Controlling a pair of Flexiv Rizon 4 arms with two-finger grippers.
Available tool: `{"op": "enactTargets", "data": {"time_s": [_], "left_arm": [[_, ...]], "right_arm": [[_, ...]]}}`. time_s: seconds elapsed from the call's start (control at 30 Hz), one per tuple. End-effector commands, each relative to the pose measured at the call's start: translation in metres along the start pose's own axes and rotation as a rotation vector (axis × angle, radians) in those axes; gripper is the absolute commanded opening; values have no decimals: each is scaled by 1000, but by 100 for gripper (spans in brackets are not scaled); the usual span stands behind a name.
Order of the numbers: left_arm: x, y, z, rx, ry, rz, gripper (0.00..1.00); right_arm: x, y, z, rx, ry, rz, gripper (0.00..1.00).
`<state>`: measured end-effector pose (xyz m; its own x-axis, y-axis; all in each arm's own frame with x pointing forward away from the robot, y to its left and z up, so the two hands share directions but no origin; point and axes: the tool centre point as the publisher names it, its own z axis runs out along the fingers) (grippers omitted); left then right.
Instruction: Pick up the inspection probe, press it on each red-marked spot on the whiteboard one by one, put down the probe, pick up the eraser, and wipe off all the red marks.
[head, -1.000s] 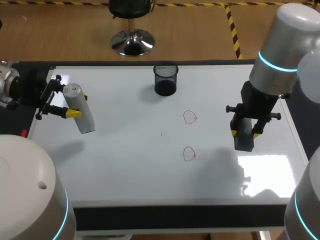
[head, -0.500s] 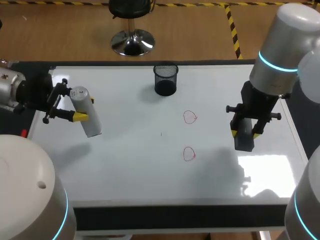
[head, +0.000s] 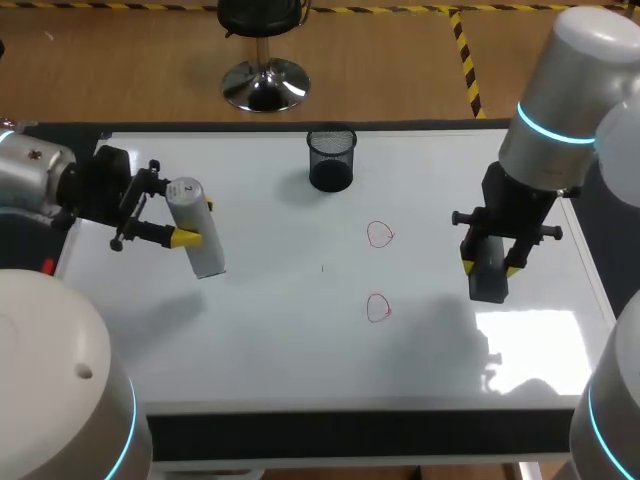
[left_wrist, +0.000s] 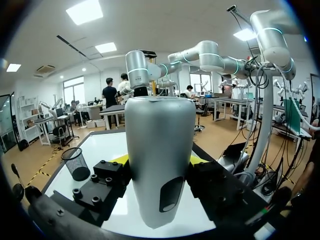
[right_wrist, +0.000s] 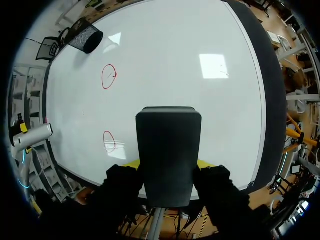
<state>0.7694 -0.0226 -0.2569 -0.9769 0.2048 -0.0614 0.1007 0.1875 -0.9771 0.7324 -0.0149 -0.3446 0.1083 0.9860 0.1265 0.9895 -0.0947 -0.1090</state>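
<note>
While my left gripper (head: 195, 222) is clamped on the inspection probe (head: 200, 248), fingers pinching its grey barrel from both sides, here's what matters: both red marks lie off to my right, out across the whiteboard (head: 260, 330). The far mark (head: 380, 235) and the near mark (head: 377, 308) sit one behind the other, well apart from the probe. The barrel is slanted, its capped end toward the board's far edge and its other end toward the near edge, held above the left part of the board. I'd say it has to travel right and come tip-down onto a mark. My right gripper (head: 490, 267) is actually the closer one to the marks, just beyond them, but it's closed on the dark eraser (head: 488, 282), hanging over the board. So pressing is the left arm's job.
</note>
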Motion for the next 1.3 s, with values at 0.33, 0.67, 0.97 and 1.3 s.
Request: {"op": "enactTargets", "data": {"time_s": [0.33, 0.67, 0.97, 1.3], "left_arm": [[-12, 0, 51, 19, 48, -4, 0], [-9, -10, 92, 13, 62, -18, 0], [1, -22, 121, -2, 55, -21, 0], [2, -30, 145, 5, 61, -17, 0]], "right_arm": [[-1, -1, -1, -1, 3, -2, 0], [-1, -1, -1, -1, 3, -2, 0], [-1, -1, -1, -1, 3, -2, 0], [-1, -1, -1, -1, 3, -2, 0]]}}
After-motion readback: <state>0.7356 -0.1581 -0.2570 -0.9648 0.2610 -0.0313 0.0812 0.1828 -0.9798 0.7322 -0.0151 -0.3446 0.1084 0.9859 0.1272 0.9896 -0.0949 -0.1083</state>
